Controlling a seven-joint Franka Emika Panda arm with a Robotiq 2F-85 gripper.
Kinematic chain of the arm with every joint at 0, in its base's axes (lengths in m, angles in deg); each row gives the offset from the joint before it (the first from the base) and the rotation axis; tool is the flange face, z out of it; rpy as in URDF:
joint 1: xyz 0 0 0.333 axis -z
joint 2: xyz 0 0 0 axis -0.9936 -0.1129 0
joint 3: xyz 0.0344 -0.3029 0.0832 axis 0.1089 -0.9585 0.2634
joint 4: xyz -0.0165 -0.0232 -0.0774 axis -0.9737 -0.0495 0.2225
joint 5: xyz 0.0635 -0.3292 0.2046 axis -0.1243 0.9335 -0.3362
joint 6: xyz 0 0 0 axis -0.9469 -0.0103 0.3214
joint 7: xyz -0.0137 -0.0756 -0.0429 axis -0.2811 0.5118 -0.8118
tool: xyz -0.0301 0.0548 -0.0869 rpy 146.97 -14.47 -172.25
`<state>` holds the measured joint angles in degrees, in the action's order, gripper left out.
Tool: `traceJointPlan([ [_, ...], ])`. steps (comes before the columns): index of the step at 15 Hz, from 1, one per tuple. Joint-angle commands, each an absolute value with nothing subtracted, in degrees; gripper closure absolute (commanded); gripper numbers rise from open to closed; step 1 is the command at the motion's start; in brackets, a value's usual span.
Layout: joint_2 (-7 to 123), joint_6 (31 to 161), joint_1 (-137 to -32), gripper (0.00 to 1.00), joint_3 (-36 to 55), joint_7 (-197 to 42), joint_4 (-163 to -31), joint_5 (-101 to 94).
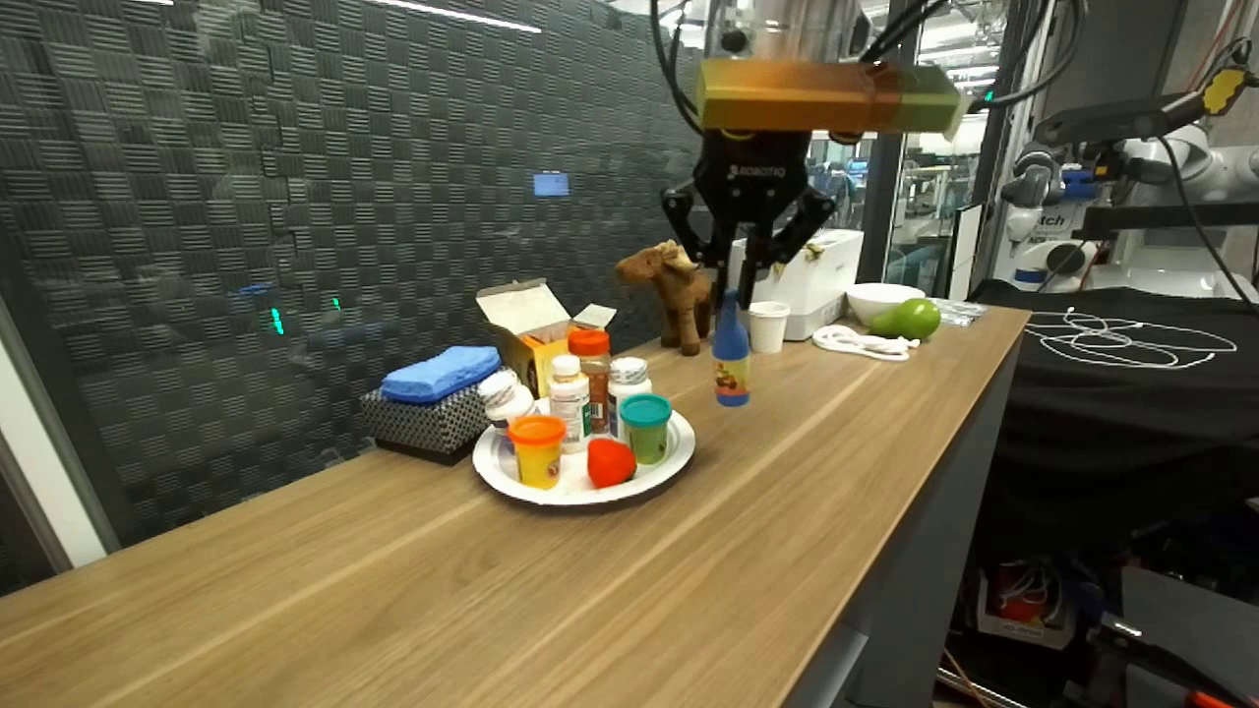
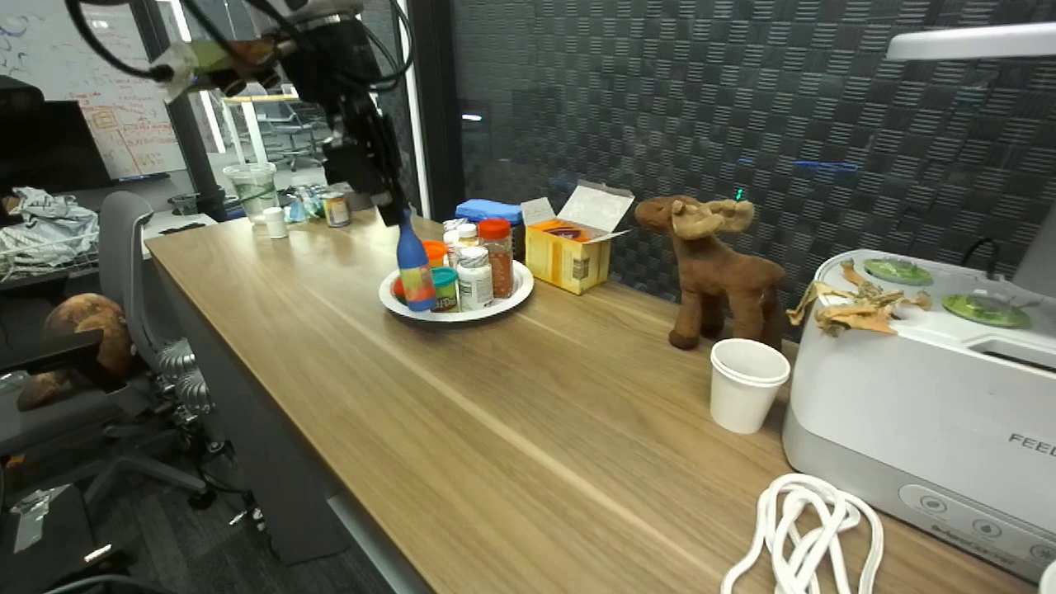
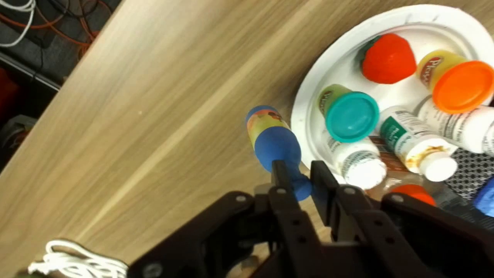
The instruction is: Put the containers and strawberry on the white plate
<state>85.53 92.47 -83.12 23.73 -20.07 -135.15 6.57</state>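
My gripper (image 3: pixel 297 172) is shut on the neck of the small blue bottle (image 3: pixel 276 144). The bottle hangs upright, its base apparently off the table, beside the white plate (image 3: pixel 301 112) in the wrist view. In an exterior view the bottle (image 2: pixel 415 264) overlaps the plate's near rim. On the plate sit the strawberry (image 3: pixel 389 58), the teal tub (image 3: pixel 352 116) and the orange cup (image 3: pixel 463 87). Behind them stand white pill bottles, among them one white bottle (image 3: pixel 409 135), and the red-capped brown bottle (image 2: pixel 499 260). A leaning white bottle (image 1: pixel 504 395) is partly hidden.
Close behind the plate are an opened cardboard box (image 2: pixel 569 256) and a blue block (image 1: pixel 443 374) on a patterned box (image 1: pixel 418 418). Farther along the wooden table (image 2: pixel 536 396) stand a plush moose (image 2: pixel 726 280), paper cups (image 2: pixel 742 396), a white machine (image 2: pixel 899 396) and a white cord (image 2: pixel 804 528).
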Motion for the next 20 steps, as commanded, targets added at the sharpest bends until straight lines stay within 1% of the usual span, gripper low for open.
traceJointPlan([
  [1,79.01,84.51,-85.49,0.95,25.92,-20.91,-121.92,12.02],
  [5,73.07,85.78,-88.3,0.95,24.96,-24.68,-114.48,11.7],
  [10,66.94,87.53,-90.01,0.95,23.35,-29.89,-109.91,8.52],
  [15,64.52,89.22,-91.12,0.95,22.12,-33.73,-108.97,4.4],
  [20,66.51,89.69,-92.72,0.95,21.71,-33.2,-111.69,4.75],
])
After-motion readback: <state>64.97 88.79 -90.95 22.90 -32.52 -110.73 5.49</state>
